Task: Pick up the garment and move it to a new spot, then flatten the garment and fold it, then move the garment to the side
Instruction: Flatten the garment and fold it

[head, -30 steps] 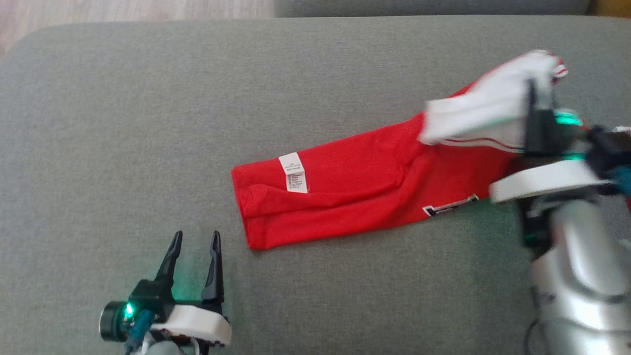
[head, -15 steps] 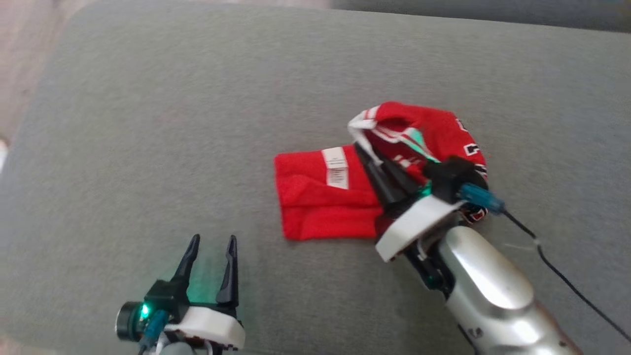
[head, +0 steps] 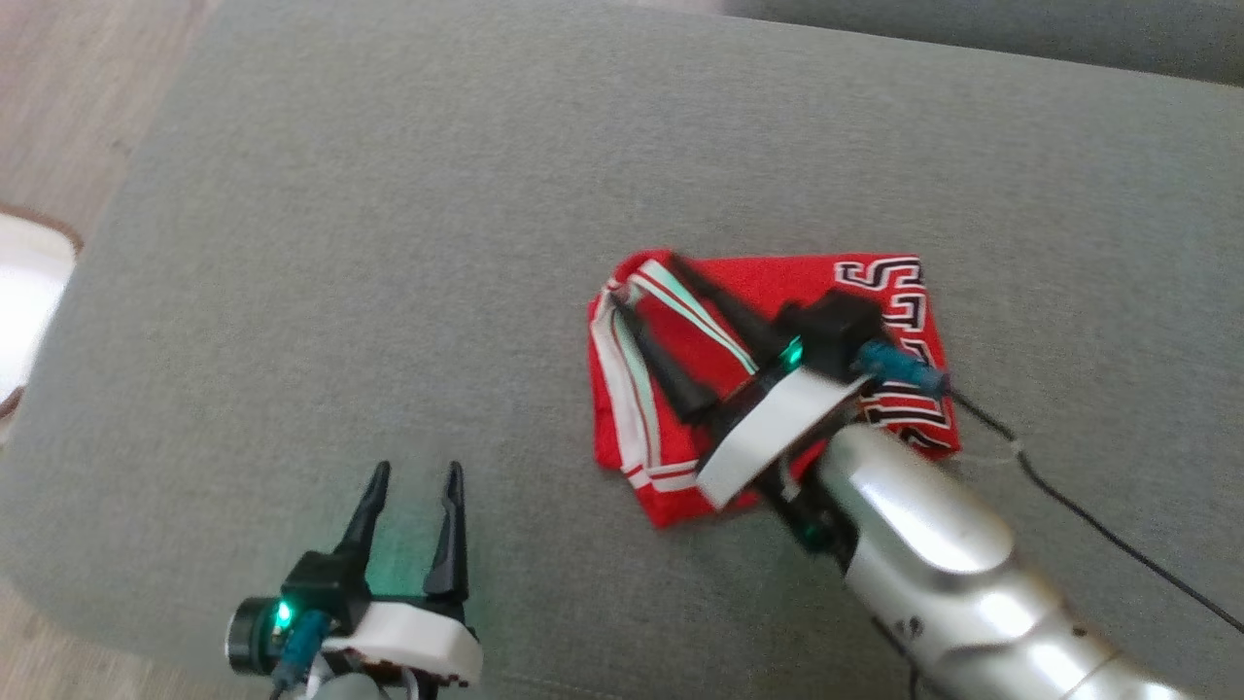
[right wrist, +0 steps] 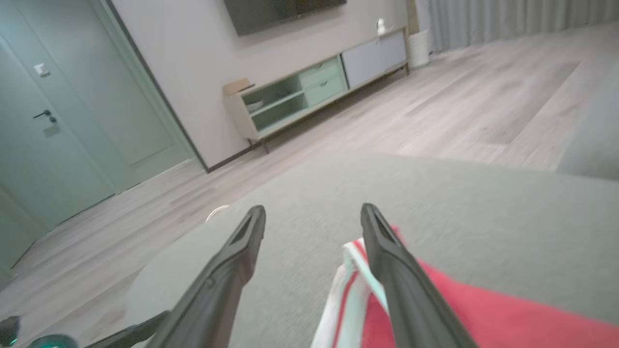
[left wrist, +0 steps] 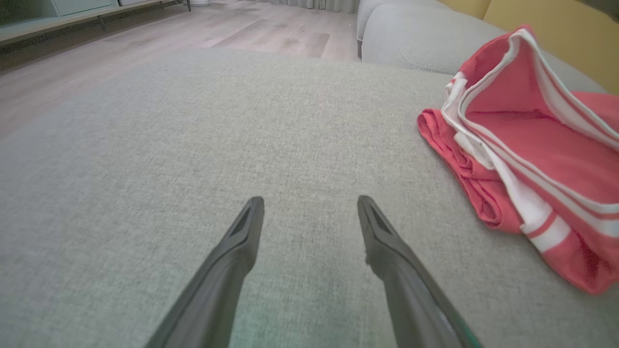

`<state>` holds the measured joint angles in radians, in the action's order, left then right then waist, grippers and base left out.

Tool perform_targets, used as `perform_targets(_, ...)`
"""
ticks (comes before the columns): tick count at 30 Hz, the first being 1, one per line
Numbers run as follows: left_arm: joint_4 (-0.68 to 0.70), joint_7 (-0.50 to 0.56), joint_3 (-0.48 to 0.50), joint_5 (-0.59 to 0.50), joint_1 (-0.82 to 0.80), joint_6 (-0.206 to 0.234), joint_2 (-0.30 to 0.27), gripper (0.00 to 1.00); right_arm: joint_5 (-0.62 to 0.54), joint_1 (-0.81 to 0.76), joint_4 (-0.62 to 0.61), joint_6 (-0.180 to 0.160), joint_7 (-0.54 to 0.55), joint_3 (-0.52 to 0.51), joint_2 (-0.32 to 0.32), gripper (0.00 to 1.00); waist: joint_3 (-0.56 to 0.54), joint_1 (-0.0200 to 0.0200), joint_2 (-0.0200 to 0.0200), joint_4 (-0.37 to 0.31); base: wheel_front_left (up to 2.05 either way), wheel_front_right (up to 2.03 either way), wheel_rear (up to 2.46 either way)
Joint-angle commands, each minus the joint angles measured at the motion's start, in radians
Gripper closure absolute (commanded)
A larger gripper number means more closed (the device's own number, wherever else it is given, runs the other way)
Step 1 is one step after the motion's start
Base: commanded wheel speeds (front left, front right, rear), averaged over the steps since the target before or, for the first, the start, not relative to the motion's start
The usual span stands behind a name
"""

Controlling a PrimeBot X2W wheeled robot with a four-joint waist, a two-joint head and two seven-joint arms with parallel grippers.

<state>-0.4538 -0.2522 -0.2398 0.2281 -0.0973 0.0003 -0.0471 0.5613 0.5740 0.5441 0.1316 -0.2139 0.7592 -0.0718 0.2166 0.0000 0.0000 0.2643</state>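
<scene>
Slanting over garment (head: pixel 627 428), right fingers (head: pixel 666 369) spread, left fingers (head: pixel 445 544) parted

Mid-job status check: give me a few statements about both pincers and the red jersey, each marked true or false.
1. The right pincer stands with its jaws open over the red jersey. True.
2. The left pincer is clamped on the jersey's hem. False: it is open and sits over the bare grey cushion, apart from the jersey.
3. The jersey is spread out flat at full length. False: it is doubled over into a compact bundle, with the white-striped edge on top.
4. The jersey lies on the grey cushion. True.
</scene>
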Motion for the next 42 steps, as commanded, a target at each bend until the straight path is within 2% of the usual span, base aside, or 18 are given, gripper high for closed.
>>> perform_targets(1,0.031,-0.01,0.039,0.001,-0.026,0.005,-0.003,0.0,-0.017,0.021,-0.015,-0.001,-0.019,-0.02,0.021,0.0,-0.007,0.0,0.0,-0.021,0.0,0.0,0.0)
perform_targets(6,0.047,-0.01,0.062,-0.011,-0.036,0.005,-0.003,0.0,-0.168,-0.007,0.042,-0.001,-0.046,-0.238,0.018,0.0,-0.021,0.0,0.0,-0.088,0.0,0.0,0.0)
perform_targets(12,0.066,-0.01,0.097,-0.032,-0.041,0.001,-0.003,0.0,-0.347,-0.124,-0.032,-0.001,-0.048,-0.521,0.02,0.0,-0.033,0.0,0.0,-0.171,0.0,0.0,0.0)
perform_targets(16,0.071,-0.01,0.122,-0.039,-0.031,0.002,-0.003,0.0,-0.421,-0.212,-0.078,-0.001,-0.048,-0.622,0.021,0.0,-0.052,0.0,0.0,-0.213,0.0,0.0,0.0)
perform_targets(19,0.071,-0.01,0.137,-0.041,-0.016,0.003,-0.003,0.0,-0.426,-0.278,-0.097,-0.001,-0.048,-0.665,0.021,0.0,-0.066,0.0,0.0,-0.234,0.0,0.0,0.0)
perform_targets(25,0.07,-0.01,0.154,-0.042,0.017,-0.001,-0.003,0.0,-0.406,-0.378,-0.096,-0.001,-0.048,-0.676,0.021,0.0,-0.086,0.0,0.0,-0.257,0.0,0.0,0.0)
perform_targets(32,0.069,-0.01,0.135,-0.041,0.012,-0.009,-0.003,0.0,-0.409,-0.377,-0.111,-0.001,-0.048,-0.637,0.021,0.0,-0.083,0.0,0.0,-0.239,0.0,0.0,0.0)
perform_targets(35,0.071,-0.01,0.117,-0.038,0.005,-0.012,-0.003,0.0,-0.401,-0.351,-0.115,-0.001,-0.048,-0.558,0.021,0.0,-0.074,0.0,0.0,-0.214,0.0,0.0,0.0)
perform_targets(42,0.063,-0.01,0.071,-0.016,0.008,-0.007,-0.003,0.0,-0.363,-0.231,-0.072,-0.001,-0.034,-0.288,0.022,0.0,-0.057,0.0,0.0,-0.131,0.0,0.0,0.0)
